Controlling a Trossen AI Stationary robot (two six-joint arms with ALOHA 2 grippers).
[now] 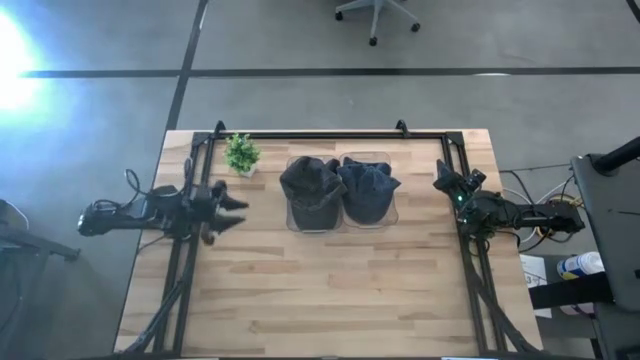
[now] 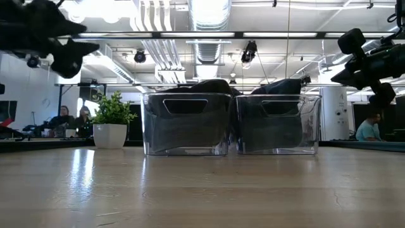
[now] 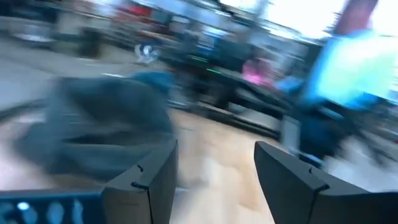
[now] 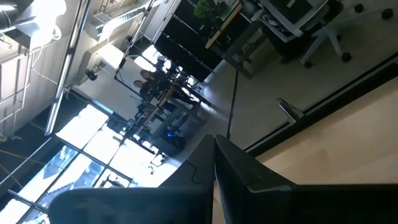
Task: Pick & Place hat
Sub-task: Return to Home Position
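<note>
High view: crumpled caps (image 1: pixel 312 183), clear bins (image 1: pixel 298 226)

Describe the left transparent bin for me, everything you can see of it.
The left transparent bin is a clear, plastic-looking rectangular tub with rounded corners and a handle recess just under its rim. It stands upright on the wooden table, toward the far edge, between the potted plant and the right bin, close beside the latter. A dark gray cap fills it and bulges above the rim.
</note>
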